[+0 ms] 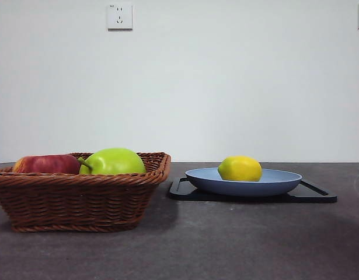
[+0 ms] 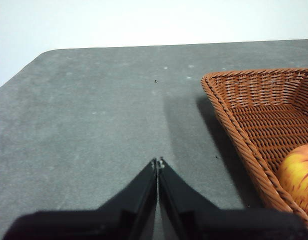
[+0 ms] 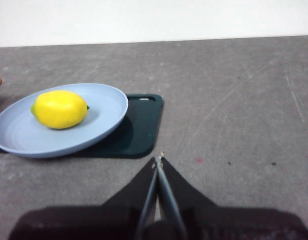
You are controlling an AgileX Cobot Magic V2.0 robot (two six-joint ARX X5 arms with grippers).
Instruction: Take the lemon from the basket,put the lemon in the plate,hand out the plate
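Observation:
The lemon (image 1: 240, 168) lies in the light blue-grey plate (image 1: 284, 182), which rests on a flat black tray (image 1: 319, 195) at the right. In the right wrist view the lemon (image 3: 60, 108) sits on the plate (image 3: 106, 112), and my right gripper (image 3: 158, 161) is shut and empty above the table beside the tray. The wicker basket (image 1: 80, 198) stands at the left. My left gripper (image 2: 158, 162) is shut and empty above the table beside the basket (image 2: 254, 115). Neither arm shows in the front view.
The basket holds a red apple (image 1: 46, 164) and a larger yellow-green stemmed fruit (image 1: 114, 161). The apple also shows in the left wrist view (image 2: 300, 175). The black tray (image 3: 141, 125) sticks out past the plate. A wall socket (image 1: 119, 17) is on the back wall.

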